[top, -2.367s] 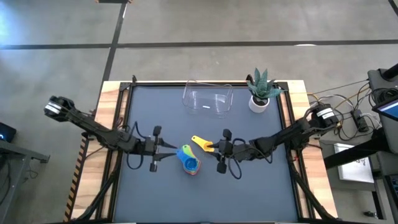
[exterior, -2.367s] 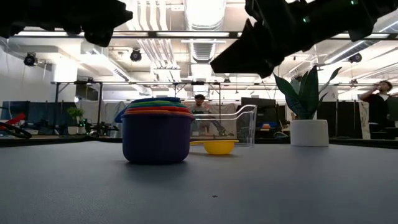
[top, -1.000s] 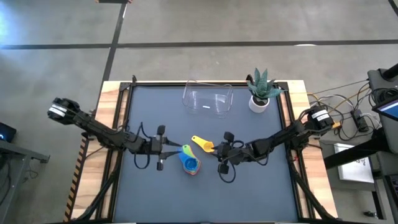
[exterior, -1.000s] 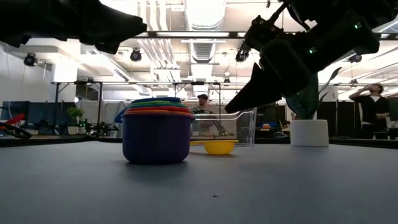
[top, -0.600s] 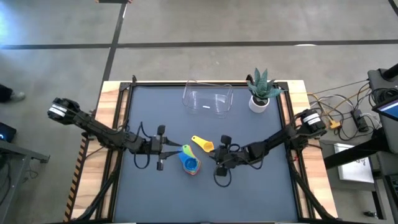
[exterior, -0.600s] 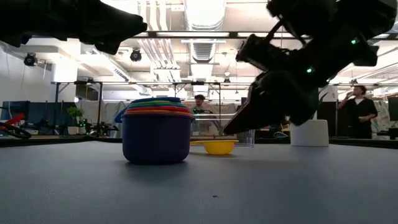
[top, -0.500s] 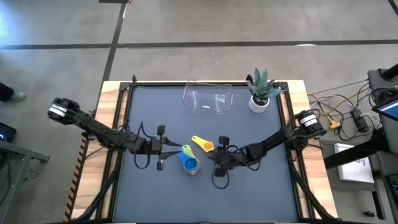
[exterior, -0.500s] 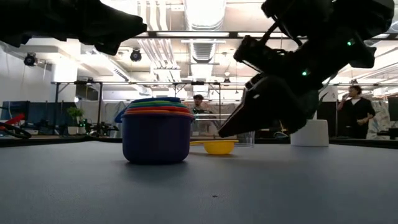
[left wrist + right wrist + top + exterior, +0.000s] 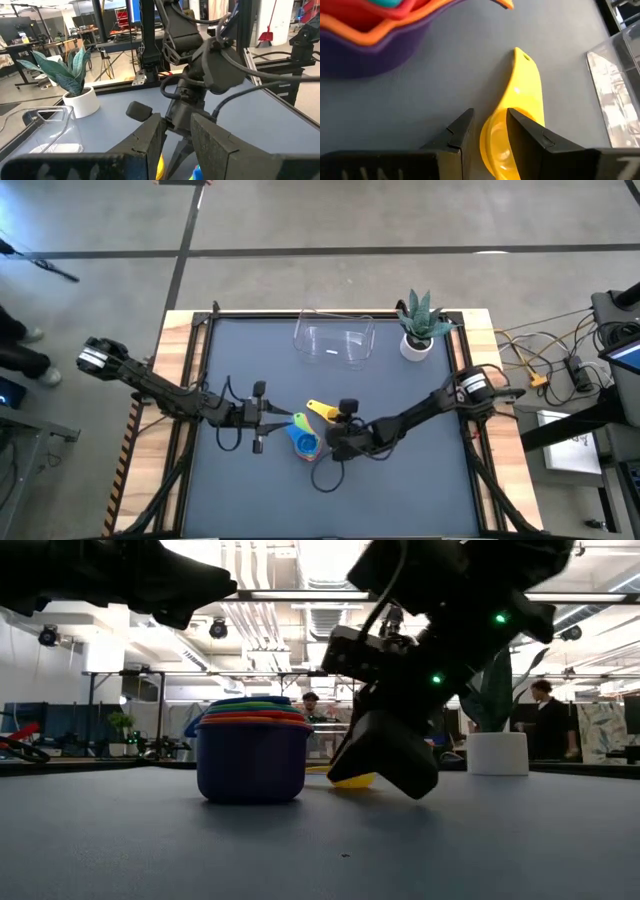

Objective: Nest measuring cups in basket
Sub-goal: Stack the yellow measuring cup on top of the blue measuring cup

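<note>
Mid-frame from above, right gripper (image 9: 330, 442), fingers parted, straddles the yellow cup (image 9: 512, 117), half hiding it; left gripper (image 9: 283, 420) open too.

One camera looks straight down on my whole table (image 9: 400, 490) from high above. Another sits at table height, very near the stack of cups (image 9: 250, 750), facing the room. My left wrist camera looks across toward the plant pot (image 9: 82, 102). My right wrist camera is close over the yellow cup (image 9: 512, 125), which the high view (image 9: 320, 410) shares.
</note>
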